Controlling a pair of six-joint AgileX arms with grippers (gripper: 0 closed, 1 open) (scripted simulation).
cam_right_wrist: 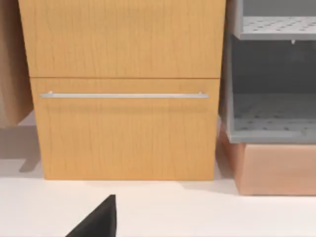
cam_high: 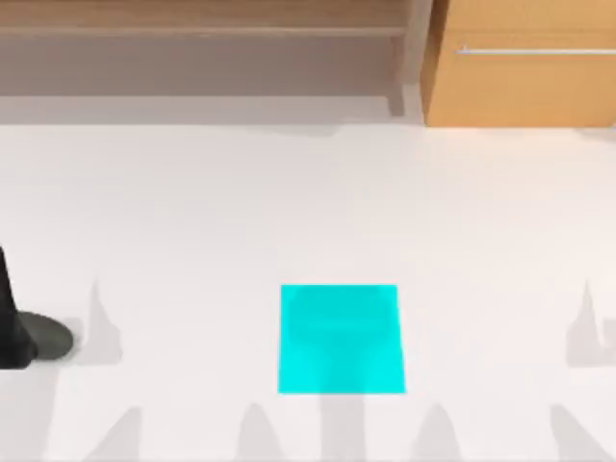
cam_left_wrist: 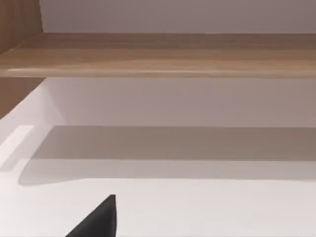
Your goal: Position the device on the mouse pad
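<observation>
The mouse pad (cam_high: 342, 339) is a flat, bright cyan square lying on the white table, in the near middle of the top view. The device (cam_high: 48, 338) is a small dark grey oval at the table's far left, well apart from the pad. A black shape (cam_high: 10, 322) at the picture's left edge covers the device's left part; that shape is part of my gripper. My left gripper (cam_left_wrist: 98, 222) appears as a black wedge facing a wooden shelf. My right gripper (cam_right_wrist: 98, 222) appears the same way, facing a wooden drawer cabinet.
A long wooden shelf (cam_high: 202, 48) runs along the table's back left. A wooden cabinet (cam_high: 525, 63) with a metal handle stands at the back right. Beside it in the right wrist view are a grey perforated rack (cam_right_wrist: 271, 113) and a tan box (cam_right_wrist: 271, 170). White tabletop separates device and pad.
</observation>
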